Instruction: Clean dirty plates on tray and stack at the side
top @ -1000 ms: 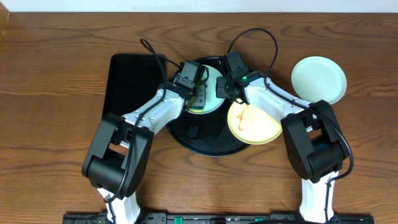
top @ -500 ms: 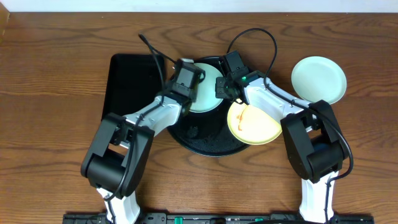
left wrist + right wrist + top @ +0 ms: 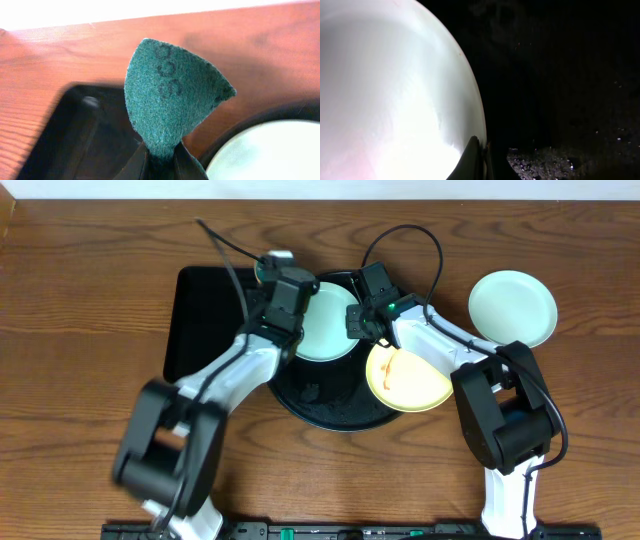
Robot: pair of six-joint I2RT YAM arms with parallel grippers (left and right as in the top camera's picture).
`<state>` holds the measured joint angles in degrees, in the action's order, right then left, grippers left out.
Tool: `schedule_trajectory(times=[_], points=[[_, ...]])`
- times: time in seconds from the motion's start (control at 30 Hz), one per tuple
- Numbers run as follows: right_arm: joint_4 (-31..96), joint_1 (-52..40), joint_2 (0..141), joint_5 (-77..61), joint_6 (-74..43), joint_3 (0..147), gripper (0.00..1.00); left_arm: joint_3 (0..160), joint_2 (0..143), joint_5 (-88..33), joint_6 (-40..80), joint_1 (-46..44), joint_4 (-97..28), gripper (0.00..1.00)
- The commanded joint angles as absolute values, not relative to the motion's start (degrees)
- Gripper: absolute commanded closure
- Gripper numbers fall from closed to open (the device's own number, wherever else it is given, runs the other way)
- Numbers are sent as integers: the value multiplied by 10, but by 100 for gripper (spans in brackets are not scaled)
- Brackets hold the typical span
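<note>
Left gripper (image 3: 271,273): clamped on a green scouring pad (image 3: 170,105), lifted over the gap between the rectangular black tray (image 3: 205,320) and the round one; in the left wrist view the pad stands up from the pinched fingers (image 3: 186,162), curled into a cone.
Right gripper (image 3: 358,321): fingers drawn together on the right rim of the mint plate (image 3: 325,325); the right wrist view shows the fingertips (image 3: 472,159) meeting at that rim.
Mint plate: lies on the far part of the round black tray (image 3: 325,405), its face pale and unmarked from overhead.
Yellow plate (image 3: 408,378): sits across the round tray's right rim, partly over the tray and partly over the table (image 3: 90,270); a small orange smear shows near its left edge. Whether it lies flat or tilted, cannot tell.
Second mint plate (image 3: 512,308): on the table at the right, well apart from the round tray, alone.
Round tray surface: dark, with pale specks scattered on it in the right wrist view.
</note>
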<state>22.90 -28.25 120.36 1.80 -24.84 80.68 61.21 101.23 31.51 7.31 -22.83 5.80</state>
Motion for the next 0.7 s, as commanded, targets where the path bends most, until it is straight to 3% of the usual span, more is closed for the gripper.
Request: schedule_trajectory(times=[0.0,0.13,0.37,0.67], points=[[222,-293,1165,61,-201,807,99,624,913,333,163,-215,24,92],[214,-305,1108,118,-164,807,99,624,833,290,238,-183,-86,92],[189,-354,989,244,25,807,99,623,804,222,288,-120,-282,92],[141,-445,924,520,268,807,99,621,812,197,288,-88,-362,92]])
